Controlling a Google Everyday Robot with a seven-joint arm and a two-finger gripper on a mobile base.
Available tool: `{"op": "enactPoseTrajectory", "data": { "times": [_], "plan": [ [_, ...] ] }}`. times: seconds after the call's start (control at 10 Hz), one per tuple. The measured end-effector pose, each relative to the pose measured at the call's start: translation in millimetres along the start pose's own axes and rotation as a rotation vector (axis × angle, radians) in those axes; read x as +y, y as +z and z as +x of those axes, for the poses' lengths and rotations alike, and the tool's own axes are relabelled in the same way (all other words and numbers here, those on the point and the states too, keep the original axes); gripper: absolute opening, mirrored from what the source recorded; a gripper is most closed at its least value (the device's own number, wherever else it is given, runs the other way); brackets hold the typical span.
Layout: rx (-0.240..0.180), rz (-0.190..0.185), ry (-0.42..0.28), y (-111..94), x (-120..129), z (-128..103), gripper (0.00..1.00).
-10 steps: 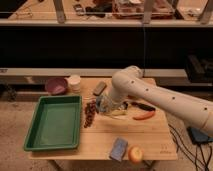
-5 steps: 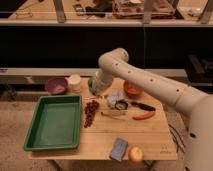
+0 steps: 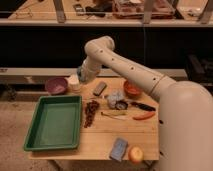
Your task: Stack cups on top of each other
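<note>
A cream-white squat cup [image 3: 74, 83] stands at the table's back left, beside the purple bowl [image 3: 56, 85]. My gripper [image 3: 80, 74] hangs to the right of this cup, well above its rim. A light blue-grey lumpy thing and a dark silvery cup [image 3: 122, 105] with a pale inside sit close together in the middle of the table, side by side. The arm arches over the table from the right.
A green tray [image 3: 54, 123] fills the left half of the wooden table [image 3: 100, 140]. An orange bowl [image 3: 132, 89], grey block [image 3: 100, 88], dark grapes [image 3: 91, 111], knife [image 3: 142, 106], red chili [image 3: 144, 116], blue sponge [image 3: 119, 148] and yellow fruit [image 3: 135, 154] lie around.
The arm has swung left from the middle of the table, carrying the gripper toward the cream-white cup at the back left. The cups have not moved.
</note>
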Motion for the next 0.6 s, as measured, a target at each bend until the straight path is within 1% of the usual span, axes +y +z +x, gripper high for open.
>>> {"op": "enactPoseTrajectory", "data": {
  "times": [0.5, 0.6],
  "plan": [
    [0.002, 0.004, -0.002, 0.0, -0.2, 0.7, 0.0],
    [0.003, 0.022, -0.006, -0.4, -2.0, 3.4, 0.0]
  ]
}}
